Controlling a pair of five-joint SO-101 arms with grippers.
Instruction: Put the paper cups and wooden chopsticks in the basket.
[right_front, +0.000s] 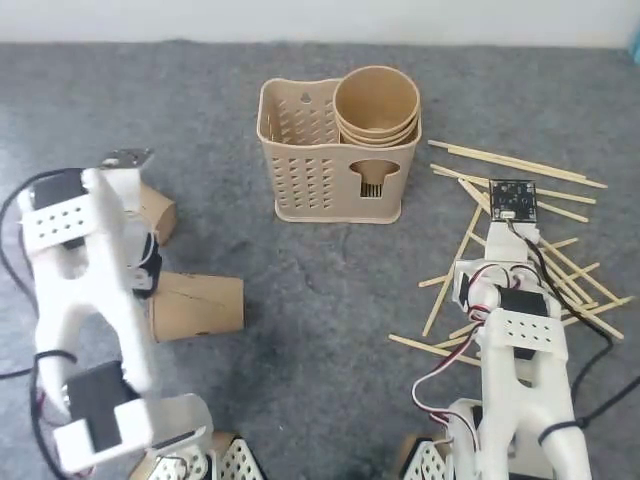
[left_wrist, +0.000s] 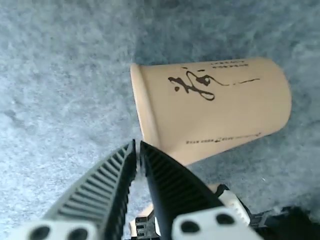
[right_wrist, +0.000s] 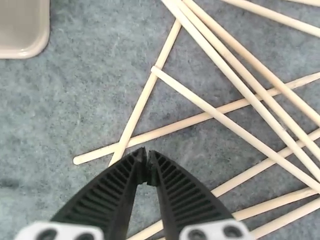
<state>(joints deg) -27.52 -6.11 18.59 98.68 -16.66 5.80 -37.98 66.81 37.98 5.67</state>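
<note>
Left gripper (left_wrist: 138, 147) and right gripper (right_wrist: 147, 157) fingers are together, empty. I'd open the left wide, then straddle the rim of the cup (left_wrist: 215, 110), eight o'clock from the basket (right_front: 310, 175).

basket (right_front: 300, 185) 1 | nested cups (right_front: 376, 100) about 3 | loose cups (right_front: 200, 303) 2 | chopsticks (right_front: 515, 163) over ten

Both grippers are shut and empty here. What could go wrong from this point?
1. The cup lies on its side by the shut left gripper; a nudge could roll it away.
2. The chopsticks cross one another by the right gripper; lifting one may drag or scatter others.
3. The stacked cups already rise above the basket; another on top might tip out.
</note>
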